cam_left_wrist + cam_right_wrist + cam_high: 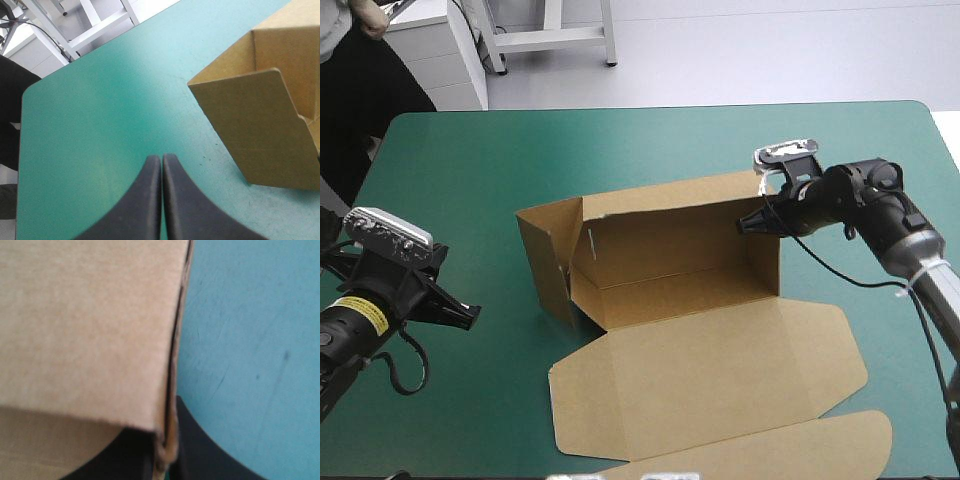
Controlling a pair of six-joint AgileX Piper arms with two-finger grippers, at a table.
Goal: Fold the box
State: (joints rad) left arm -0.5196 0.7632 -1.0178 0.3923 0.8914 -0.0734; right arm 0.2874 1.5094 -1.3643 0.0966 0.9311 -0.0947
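near the middle of the teal-green table (470,170), found the box (690,300), a cut sheet of brown board. saw a long back wall raised, with a shorter wall upright at each end, making a box open at the front, with board across its top. inside, saw only its own bare brown floor. noted the lid lying flat toward the near edge, a rounded flap beyond it. found the right gripper (748,224) clamped on the top edge of the right end wall, board pinched between black fingers. found the left gripper (470,315) pressed together, tips meeting, over bare cover left of the box, apart from it.
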